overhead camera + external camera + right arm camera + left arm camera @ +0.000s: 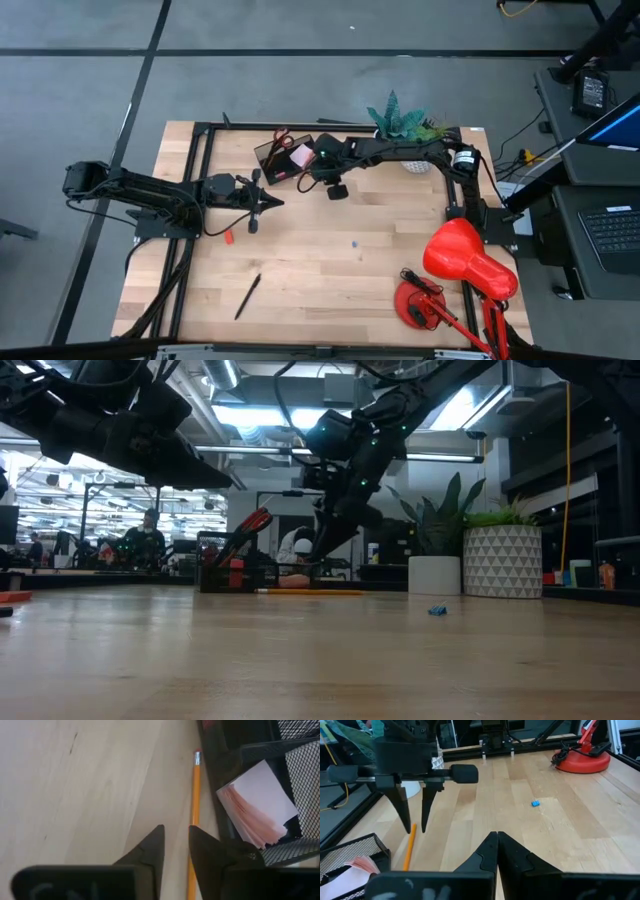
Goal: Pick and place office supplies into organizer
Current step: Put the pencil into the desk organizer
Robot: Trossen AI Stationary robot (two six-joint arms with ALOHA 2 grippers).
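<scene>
Beside the right gripper (176,845), jaws parted and empty, lies the pencil (194,805) against the organizer (240,757); left gripper (497,845) closed.

Table (330,270) pale matt wood; organizer (295,750) black wire mesh; sticky-note pad (260,805) paper; lamp (465,265) glossy red.

**Hidden and cut off**

The pencil (193,815) runs behind the right pincer's finger (212,852) and off the picture's edge. The sticky-note pad (257,807) sits half behind the organizer's mesh wall (305,775) (contents beyond unreadable).
</scene>
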